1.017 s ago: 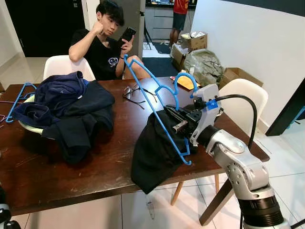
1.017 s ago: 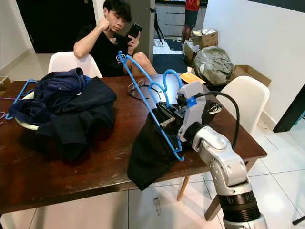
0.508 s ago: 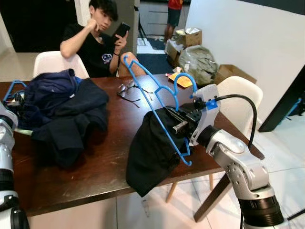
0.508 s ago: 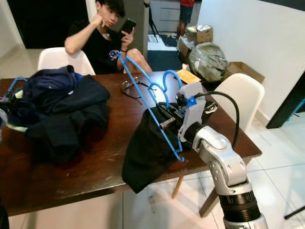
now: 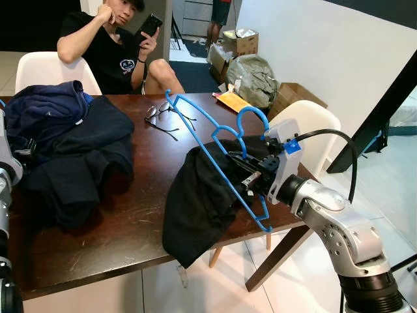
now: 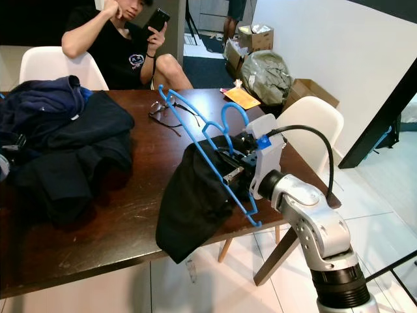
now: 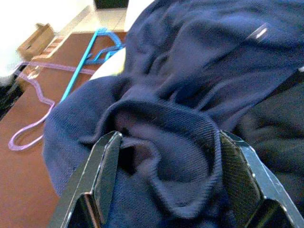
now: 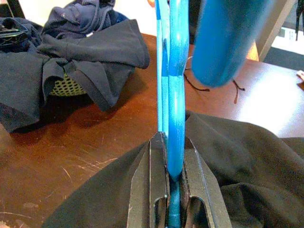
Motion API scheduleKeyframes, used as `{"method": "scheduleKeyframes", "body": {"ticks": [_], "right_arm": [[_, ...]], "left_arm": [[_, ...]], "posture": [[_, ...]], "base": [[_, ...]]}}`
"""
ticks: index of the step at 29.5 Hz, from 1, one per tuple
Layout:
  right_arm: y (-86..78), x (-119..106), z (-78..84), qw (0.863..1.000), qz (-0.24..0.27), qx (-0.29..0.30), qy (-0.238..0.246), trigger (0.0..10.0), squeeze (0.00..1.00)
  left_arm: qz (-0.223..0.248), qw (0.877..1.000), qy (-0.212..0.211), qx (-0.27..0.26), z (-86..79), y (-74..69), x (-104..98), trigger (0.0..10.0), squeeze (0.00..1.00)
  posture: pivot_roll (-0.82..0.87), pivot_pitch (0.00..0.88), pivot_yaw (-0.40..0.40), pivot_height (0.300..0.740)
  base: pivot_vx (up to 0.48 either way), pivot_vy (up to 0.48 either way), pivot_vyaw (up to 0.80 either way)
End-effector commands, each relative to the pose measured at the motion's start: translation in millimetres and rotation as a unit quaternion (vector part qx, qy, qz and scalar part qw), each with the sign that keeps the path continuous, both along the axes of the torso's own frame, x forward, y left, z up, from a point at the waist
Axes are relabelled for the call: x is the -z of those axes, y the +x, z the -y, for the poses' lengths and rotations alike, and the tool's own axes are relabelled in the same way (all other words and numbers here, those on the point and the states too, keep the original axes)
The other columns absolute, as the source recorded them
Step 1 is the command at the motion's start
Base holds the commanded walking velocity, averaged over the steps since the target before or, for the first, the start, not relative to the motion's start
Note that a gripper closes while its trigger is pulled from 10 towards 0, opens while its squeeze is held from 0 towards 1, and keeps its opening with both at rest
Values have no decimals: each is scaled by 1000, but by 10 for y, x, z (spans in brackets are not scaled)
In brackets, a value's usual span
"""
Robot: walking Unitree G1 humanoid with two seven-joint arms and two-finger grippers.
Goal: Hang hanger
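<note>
Jaws of right gripper (image 8: 170,199) clamp blue hanger (image 5: 215,153) — bare.

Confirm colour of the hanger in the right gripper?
Blue hanger; clearest in the right wrist view.

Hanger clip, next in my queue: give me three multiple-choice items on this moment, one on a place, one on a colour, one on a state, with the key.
1. Where do the glasses lie?
A. on the wooden table
B. on the floor
C. on a white chair

2. What colour is the hanger in the right gripper?
A. purple
B. blue
C. white

3. How does the left gripper stand?
A. shut on a hanger
B. open around a fold of the navy garment
C. open over bare table

Key:
1 A, they rest on the tabletop near the seated person.
2 B, its frame is bright blue, with a black garment lying beneath it.
3 B, its fingers stand apart either side of the navy fold.
</note>
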State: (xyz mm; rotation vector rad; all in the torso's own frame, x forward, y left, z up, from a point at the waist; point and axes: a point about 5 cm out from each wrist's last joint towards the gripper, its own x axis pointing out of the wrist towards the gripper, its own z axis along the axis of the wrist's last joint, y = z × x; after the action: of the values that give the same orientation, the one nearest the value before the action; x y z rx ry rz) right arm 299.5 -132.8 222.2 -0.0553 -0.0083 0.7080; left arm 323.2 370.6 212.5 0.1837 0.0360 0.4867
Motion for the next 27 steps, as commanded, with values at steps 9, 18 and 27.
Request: {"method": "scheduleKeyframes", "body": {"ticks": [9, 18, 27], "right_arm": [[-15, -33, 104, 1000, -4, 19, -5, 10000, 0], [15, -53, 91, 999, 3, 32, 5, 10000, 0], [77, -83, 59, 998, 23, 57, 32, 10000, 0]], "left_arm": [[-21, 998, 1, -54, -220, -110, 24, 0, 0], [27, 999, 12, -38, -210, -35, -241, 0, 0], [269, 953, 2, 139, 647, 343, -1772, 0, 0]], "posture": [[17, 91, -157, 740], [37, 72, -120, 740], [61, 2, -57, 740]], "base": [[0, 0, 0], [0, 0, 0], [0, 0, 0]]}}
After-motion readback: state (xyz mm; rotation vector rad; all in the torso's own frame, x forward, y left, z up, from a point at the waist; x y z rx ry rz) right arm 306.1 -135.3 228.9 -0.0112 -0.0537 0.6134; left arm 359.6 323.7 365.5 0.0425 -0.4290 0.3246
